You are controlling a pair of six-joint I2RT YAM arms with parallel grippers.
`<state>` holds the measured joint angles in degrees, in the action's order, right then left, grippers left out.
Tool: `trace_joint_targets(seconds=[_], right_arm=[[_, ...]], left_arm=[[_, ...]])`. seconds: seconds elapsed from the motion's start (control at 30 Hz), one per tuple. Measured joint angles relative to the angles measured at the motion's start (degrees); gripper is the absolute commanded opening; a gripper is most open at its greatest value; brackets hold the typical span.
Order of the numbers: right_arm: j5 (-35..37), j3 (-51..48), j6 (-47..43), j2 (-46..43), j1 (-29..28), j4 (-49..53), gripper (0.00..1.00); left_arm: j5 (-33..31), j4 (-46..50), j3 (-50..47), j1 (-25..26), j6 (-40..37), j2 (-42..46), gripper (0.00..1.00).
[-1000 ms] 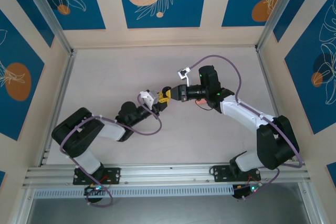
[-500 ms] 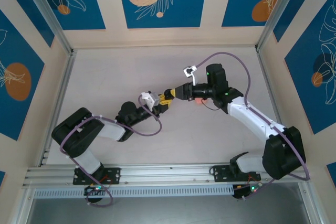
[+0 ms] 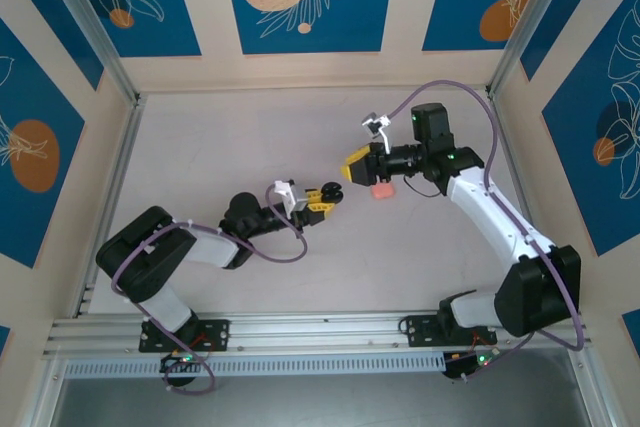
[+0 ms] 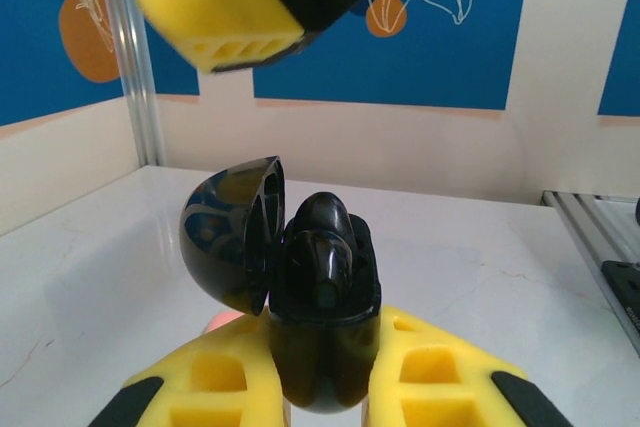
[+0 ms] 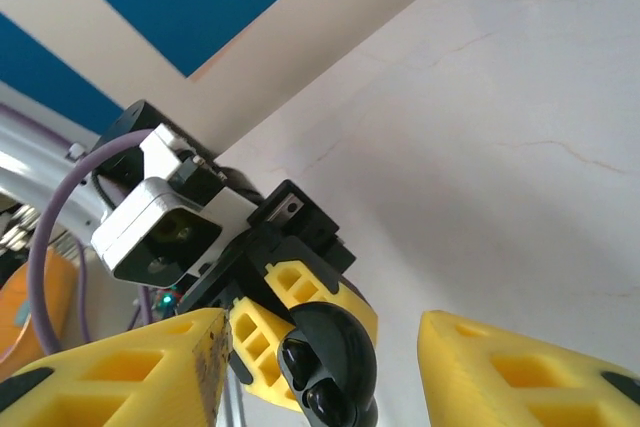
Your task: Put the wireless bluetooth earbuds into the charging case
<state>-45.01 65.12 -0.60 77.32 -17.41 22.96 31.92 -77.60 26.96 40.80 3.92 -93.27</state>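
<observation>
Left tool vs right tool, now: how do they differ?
Left tool is shut on the charging case, whose lid is open. Right tool is open and holds nothing. In the top view, right tool is farther back and more to the right than left tool, apart from the case. Both have yellow fingers and point toward each other.

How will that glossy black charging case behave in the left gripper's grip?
The charging case, rounded and glossy, may slip between the yellow pads. Its open lid could swing shut if bumped. Set down, its curved base might rock.
</observation>
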Motion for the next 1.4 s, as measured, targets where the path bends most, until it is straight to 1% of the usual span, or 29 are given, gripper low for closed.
trace_joint_targets(seconds=[0.17, 0.47, 0.67, 0.83, 0.97, 1.2, 1.4], right_arm=[[-3.3, 0.2, -2.1, 3.3, -0.4, 2.6, 0.54], [-6.7, 1.5, -4.1, 6.8, -1.8, 4.4, 0.52], [-8.2, 1.6, -5.1, 7.6, -1.9, 5.9, 0.47], [-8.9, 1.6, -5.5, 7.5, -1.9, 6.8, 0.46], [-9.1, 0.9, -5.4, 6.0, -1.7, 6.4, 0.46], [-10.2, -1.6, -5.5, -2.6, 0.3, 5.9, 0.46], [-8.5, -2.4, -6.8, -3.9, 1.4, 4.5, 0.49]], left_arm=[[0.9, 0.0, 0.4, 0.0, 0.3, 0.4, 0.14], [1.1, 0.0, 1.4, 0.0, 0.8, 0.7, 0.14], [0.5, 0.0, 1.6, 0.0, 1.7, 0.7, 0.15], [-0.5, 0.0, 1.6, 0.1, 1.7, 0.7, 0.15], [-0.7, -0.2, 1.6, 0.1, 1.7, 0.9, 0.15], [-1.1, -0.7, 1.6, 0.2, 1.7, 0.9, 0.15], [-1.0, -0.7, 1.6, 0.2, 2.0, 0.9, 0.15]])
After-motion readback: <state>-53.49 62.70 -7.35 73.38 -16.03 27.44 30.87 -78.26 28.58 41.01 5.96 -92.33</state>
